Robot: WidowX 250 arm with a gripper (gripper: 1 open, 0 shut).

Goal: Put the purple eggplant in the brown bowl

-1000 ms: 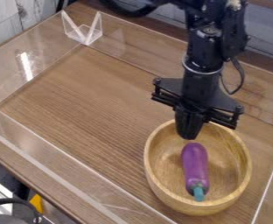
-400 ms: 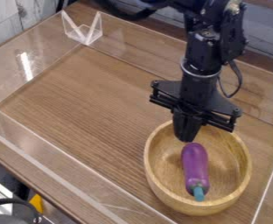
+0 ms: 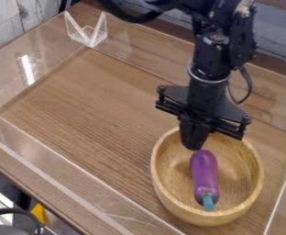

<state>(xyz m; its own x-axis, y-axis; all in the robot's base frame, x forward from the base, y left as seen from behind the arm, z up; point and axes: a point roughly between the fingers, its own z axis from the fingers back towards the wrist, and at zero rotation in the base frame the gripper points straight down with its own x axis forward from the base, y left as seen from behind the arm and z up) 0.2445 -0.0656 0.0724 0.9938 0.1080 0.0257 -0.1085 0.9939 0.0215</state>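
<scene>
Where the frame's lower right holds the brown bowl, the purple eggplant lies inside it, resting on the bowl's floor a little right of its middle. The eggplant is small, long and glossy, a deep purple with a pale streak of light along its upper side, and it ends in a blue-teal stem tip that points toward the bottom edge of the frame. It runs almost straight up and down in the picture and takes up about a quarter of the bowl's width. The bowl is round, light-brown wood with visible grain and a thick rim, and it sits on the wood-grain table.

My gripper hangs straight down over the upper left part of the bowl, its black fingers pressed together into one narrow point with nothing between them. The tip dips just inside the rim, right at the eggplant's upper end. My black arm rises from there toward the top of the frame.

A clear plastic wall borders the table on the left, and a small clear stand sits at the upper left.
</scene>
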